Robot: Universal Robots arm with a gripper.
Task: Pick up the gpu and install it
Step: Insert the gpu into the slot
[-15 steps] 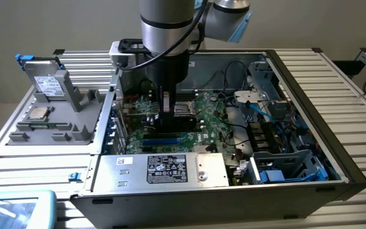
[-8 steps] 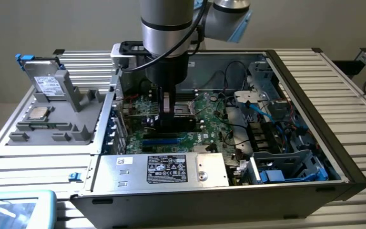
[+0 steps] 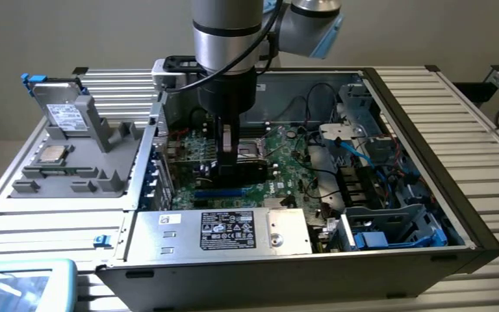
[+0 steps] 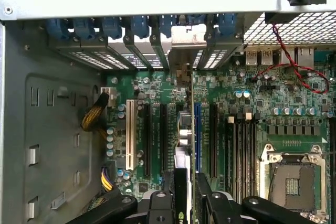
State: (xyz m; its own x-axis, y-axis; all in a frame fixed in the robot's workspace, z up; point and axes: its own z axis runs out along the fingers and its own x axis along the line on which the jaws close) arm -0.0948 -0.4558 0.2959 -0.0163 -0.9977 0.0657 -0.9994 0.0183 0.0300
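The gpu [image 4: 184,129] shows edge-on in the wrist view, a thin green board with a black face. Its silver bracket [image 4: 184,51] reaches the row of rear slot openings of the computer case [image 3: 423,123]. My gripper [image 4: 185,203] is shut on the card, one black finger [image 4: 160,205] on each side. The card stands upright over the green motherboard [image 4: 262,103], right beside the blue expansion slot [image 4: 197,135]. Whether its edge sits in a slot I cannot tell. In the exterior view the gripper [image 3: 230,170] reaches straight down into the open case with the dark gpu [image 3: 245,174] low over the motherboard [image 3: 288,153].
A silver power supply [image 3: 232,231] with a black label fills the case's near edge. Blue drive bays [image 3: 388,227] and loose cables [image 3: 345,140] lie at the exterior view's right. A grey fixture [image 3: 85,149] with a drive and a chip stands outside the case. The processor socket [image 4: 291,182] is bare.
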